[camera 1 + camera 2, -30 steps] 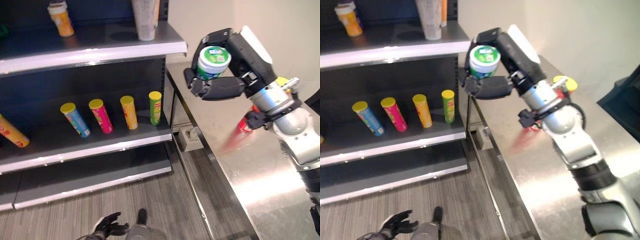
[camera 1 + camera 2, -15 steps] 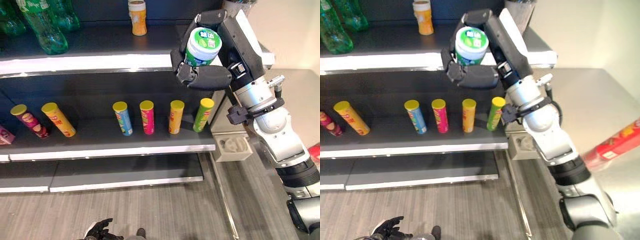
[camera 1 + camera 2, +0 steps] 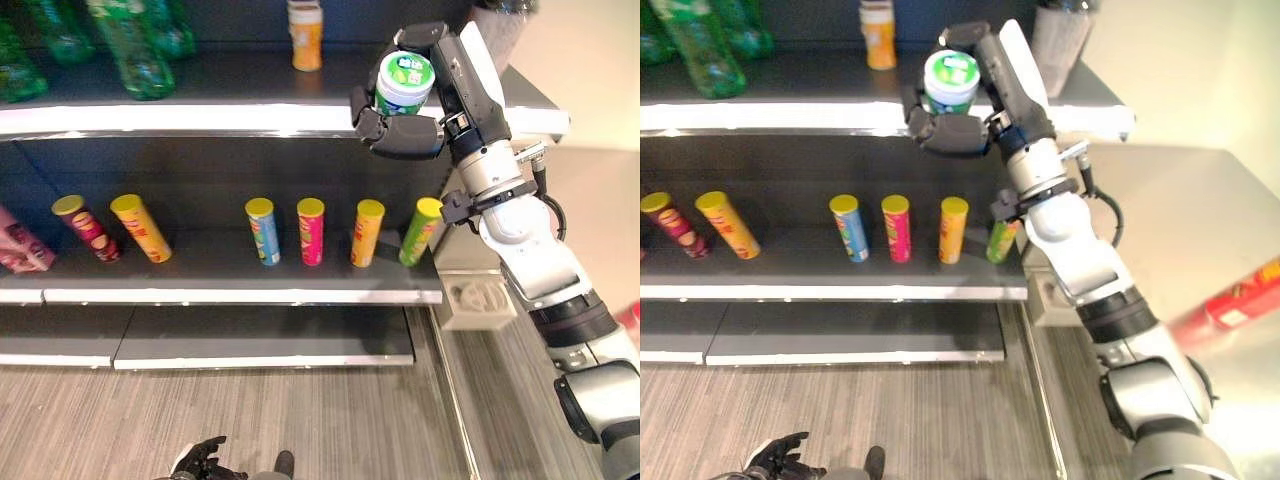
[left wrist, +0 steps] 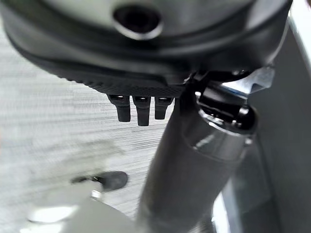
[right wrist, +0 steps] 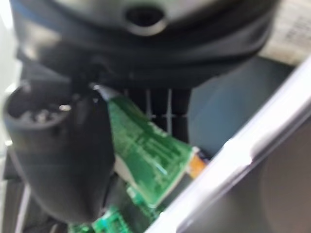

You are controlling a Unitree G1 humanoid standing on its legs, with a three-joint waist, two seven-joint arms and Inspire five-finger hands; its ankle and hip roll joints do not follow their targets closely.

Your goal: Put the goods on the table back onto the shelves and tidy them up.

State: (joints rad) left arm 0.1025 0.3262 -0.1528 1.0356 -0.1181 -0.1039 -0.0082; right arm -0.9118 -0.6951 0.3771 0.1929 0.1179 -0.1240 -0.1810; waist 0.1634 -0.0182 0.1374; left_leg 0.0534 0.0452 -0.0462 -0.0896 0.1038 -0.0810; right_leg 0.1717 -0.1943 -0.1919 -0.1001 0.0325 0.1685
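**One green tub held at the top shelf's edge**

Four green bottles point(image 3: 130, 45) stand at the left of the top shelf point(image 3: 200, 118), with an orange cup point(image 3: 306, 35) further along. Below, on the middle shelf point(image 3: 230, 295), coloured tube cans point(image 3: 312, 230) lean in a row. The left hand point(image 3: 203, 462) hangs low by the floor, fingers loosely curled around nothing. At the right, the right hand point(image 3: 405, 135) grips a green-lidded tub point(image 3: 403, 83), fingers and thumb wrapped round it, just above the top shelf's front edge. A red can point(image 3: 1240, 300) lies on the steel table point(image 3: 1200, 210).
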